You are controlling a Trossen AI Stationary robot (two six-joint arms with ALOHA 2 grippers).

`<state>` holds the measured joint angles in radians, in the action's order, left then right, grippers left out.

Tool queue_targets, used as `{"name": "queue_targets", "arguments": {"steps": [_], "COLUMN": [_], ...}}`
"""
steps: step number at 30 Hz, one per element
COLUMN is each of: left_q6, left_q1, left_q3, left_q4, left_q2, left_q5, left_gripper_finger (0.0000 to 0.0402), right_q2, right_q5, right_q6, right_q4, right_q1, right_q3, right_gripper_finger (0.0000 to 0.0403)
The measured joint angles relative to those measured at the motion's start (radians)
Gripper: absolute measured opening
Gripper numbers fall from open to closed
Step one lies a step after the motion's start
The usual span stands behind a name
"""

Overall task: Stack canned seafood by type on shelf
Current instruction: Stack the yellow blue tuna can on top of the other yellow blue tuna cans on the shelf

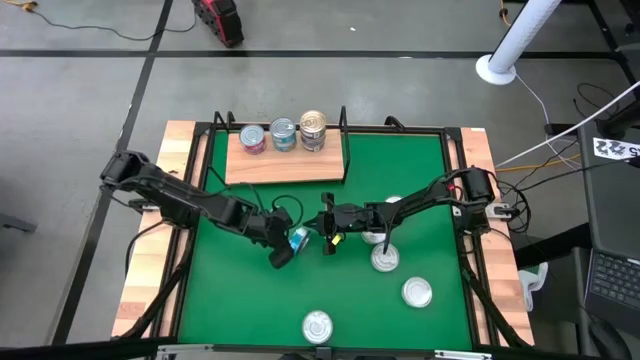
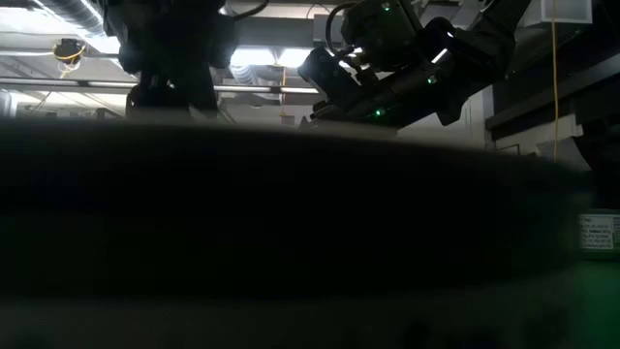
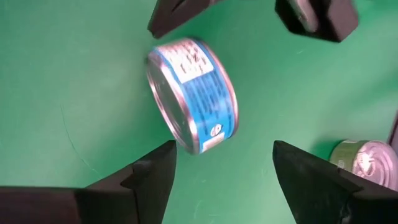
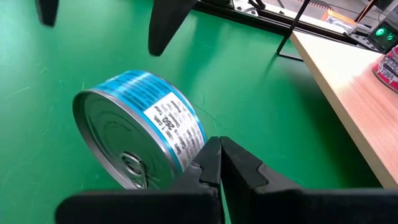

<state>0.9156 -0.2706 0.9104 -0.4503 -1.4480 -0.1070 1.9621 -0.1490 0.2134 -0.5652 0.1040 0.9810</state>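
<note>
**Blue tin in the right gripper, three on the shelf**

A blue-labelled tin (image 3: 193,93) is held tilted above the green mat by the right gripper. Three tins (image 1: 284,134) sit in a row on the wooden shelf (image 1: 285,165). Five silver-lidded tins (image 1: 417,292) lie flat elsewhere on the mat.

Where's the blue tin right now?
High view: the blue tin is held in the air over mid-mat, between the open left gripper and shut right gripper.

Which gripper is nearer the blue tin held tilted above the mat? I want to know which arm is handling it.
The right gripper. The left gripper is open, fingers either side of the blue tin, not gripping. The right gripper, shut, holds it by its edge.
</note>
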Motion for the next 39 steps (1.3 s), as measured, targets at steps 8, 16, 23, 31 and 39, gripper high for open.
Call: {"name": "queue_targets", "arguments": {"steps": [8,16,23,31,39], "left_q6": [-0.001,0.016,0.047,0.061,0.038], "left_q1": [-0.005,0.006,0.017,0.034,0.069], "left_q3": [0.000,0.000,0.000,0.000,0.000], "left_q4": [0.076,0.084,0.101,0.100,0.093], "left_q2": [-0.063,-0.112,-0.133,-0.133,-0.133], "left_q5": [-0.004,-0.013,-0.018,-0.072,-0.075], "left_gripper_finger": [0.0262,0.0262,0.0262,0.0263,0.0263], "right_q2": [0.000,-0.001,-0.001,-0.001,-0.001], "right_q5": [0.000,0.000,0.000,-0.002,-0.006], "right_q6": [0.000,0.000,-0.068,-0.116,-0.116], "right_q4": [0.001,0.019,0.025,0.049,0.069], "right_q1": [0.000,0.000,0.000,0.000,0.000], "right_q3": [0.000,0.000,0.000,0.000,0.000], "right_gripper_finger": [0.0010,0.0010,0.0010,0.0010,0.0010]}}
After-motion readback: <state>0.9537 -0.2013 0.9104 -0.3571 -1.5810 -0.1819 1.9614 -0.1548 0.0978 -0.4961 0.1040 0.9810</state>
